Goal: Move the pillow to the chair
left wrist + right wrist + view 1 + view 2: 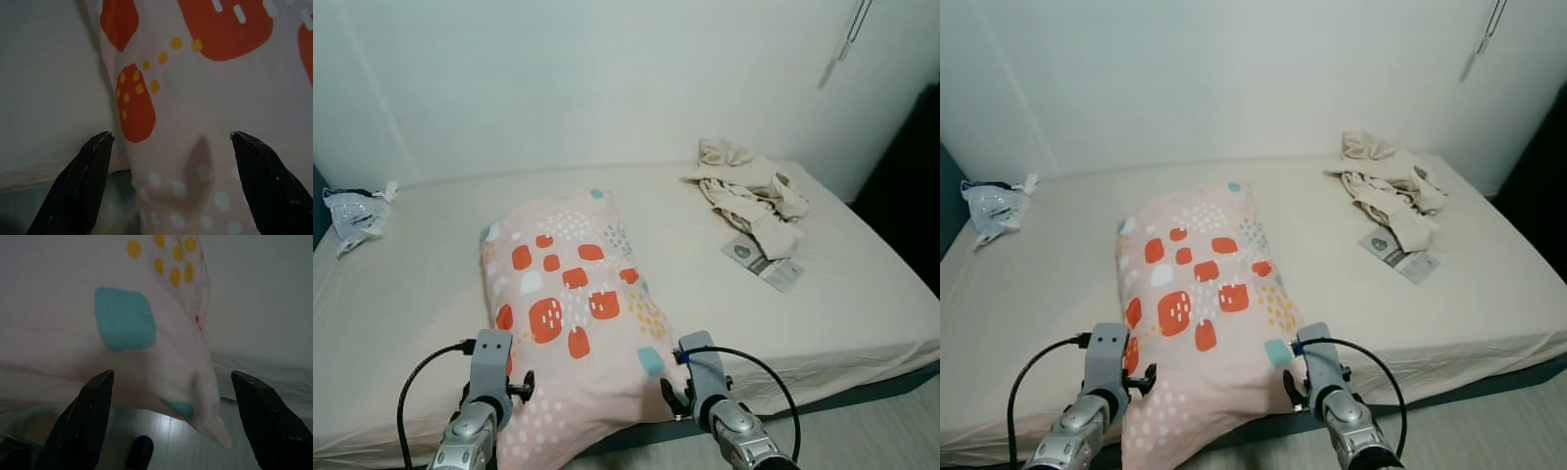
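A pink pillow [573,304] with orange, teal and yellow patches lies lengthwise on the bed, its near end hanging over the bed's front edge. My left gripper [171,142] is open at the pillow's near left edge, one finger over the sheet and one over the pillow [210,88]. My right gripper [171,377] is open at the pillow's near right corner [146,323], which hangs above the floor. Both wrists, the left [489,377] and the right [700,377], flank the pillow's near end.
The bed [421,294] has a beige sheet and a white wall behind it. A heap of beige clothes [749,191] with a paper packet [764,262] lies at the far right. A plastic bag [354,213] sits at the far left. Pale floor [862,431] shows at the lower right.
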{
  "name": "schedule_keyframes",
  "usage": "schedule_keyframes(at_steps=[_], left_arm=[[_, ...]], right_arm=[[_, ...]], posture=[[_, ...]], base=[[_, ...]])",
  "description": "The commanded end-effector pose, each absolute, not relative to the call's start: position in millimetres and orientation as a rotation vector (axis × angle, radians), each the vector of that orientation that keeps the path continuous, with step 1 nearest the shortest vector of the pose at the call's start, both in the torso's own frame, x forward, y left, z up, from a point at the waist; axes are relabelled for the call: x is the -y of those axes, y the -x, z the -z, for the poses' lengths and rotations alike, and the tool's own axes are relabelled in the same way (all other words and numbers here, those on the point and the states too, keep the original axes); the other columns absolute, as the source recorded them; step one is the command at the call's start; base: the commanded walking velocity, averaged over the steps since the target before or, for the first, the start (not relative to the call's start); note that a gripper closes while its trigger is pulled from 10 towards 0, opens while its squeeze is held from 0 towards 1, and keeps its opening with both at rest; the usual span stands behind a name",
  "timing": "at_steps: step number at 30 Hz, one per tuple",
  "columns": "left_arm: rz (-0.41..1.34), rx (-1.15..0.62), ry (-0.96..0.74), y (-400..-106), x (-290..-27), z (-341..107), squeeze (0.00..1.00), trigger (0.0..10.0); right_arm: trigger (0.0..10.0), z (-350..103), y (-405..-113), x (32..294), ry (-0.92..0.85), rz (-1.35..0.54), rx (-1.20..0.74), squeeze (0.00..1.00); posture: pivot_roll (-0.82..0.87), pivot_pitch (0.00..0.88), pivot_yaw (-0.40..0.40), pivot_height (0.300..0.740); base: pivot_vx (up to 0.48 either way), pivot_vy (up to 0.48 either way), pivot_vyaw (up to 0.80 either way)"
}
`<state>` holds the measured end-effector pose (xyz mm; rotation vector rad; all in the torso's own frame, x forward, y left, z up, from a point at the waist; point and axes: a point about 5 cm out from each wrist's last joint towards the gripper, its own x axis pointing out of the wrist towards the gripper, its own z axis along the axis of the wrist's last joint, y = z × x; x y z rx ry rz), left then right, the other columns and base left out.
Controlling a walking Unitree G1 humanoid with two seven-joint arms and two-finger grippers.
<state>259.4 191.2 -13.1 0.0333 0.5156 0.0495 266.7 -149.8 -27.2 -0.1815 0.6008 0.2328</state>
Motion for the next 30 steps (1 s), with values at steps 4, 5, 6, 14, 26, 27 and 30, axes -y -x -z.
schedule_keyframes(at_steps=[4, 5, 6, 14, 26, 27, 30], left_arm=[[-0.055, -0.497, -0.021, -263, -188, 11, 0.0, 10.0], [-0.055, -0.497, -0.021, -263, -188, 11, 0.0, 10.0], [-0.055, -0.495, -0.02, -264, -189, 10, 0.0, 10.0], [-0.054, -0.468, -0.014, -269, -187, 4, 0.0, 10.0], [-0.037, -0.463, -0.025, -271, -185, 2, 0.0, 10.0], [-0.036, -0.464, -0.026, -271, -185, 2, 0.0, 10.0], [-0.011, -0.477, -0.052, -272, -185, 2, 0.0, 10.0]], right_arm=[[10.0, 23, -272, 146, 0.212, -0.248, -0.579, 0.0], [10.0, 23, -272, 146, 0.212, -0.248, -0.579, 0.0], [10.0, 23, -272, 146, 0.21, -0.248, -0.578, 0.0], [10.0, 19, -277, 143, 0.194, -0.254, -0.557, 0.0], [10.0, 16, -278, 147, 0.15, -0.205, -0.539, 0.0], [10.0, 16, -279, 147, 0.152, -0.207, -0.537, 0.0], [10.0, 16, -279, 147, 0.149, -0.204, -0.536, 0.0]], posture=[[0.0, 0.035, -0.016, 0.705], [0.0, 0.035, -0.016, 0.705], [0.0, 0.035, -0.016, 0.705], [0.0, 0.035, -0.016, 0.705], [0.0, 0.058, -0.003, 0.705], [0.0, 0.058, -0.003, 0.705], [0.0, 0.062, 0.0, 0.705]], base=[[0.0, 0.0, 0.8], [0.0, 0.0, 0.8], [0.0, 0.0, 0.8], [0.0, 0.0, 0.8], [0.0, 0.0, 0.37], [0.0, 0.0, 0.0], [0.0, 0.0, 0.0]])
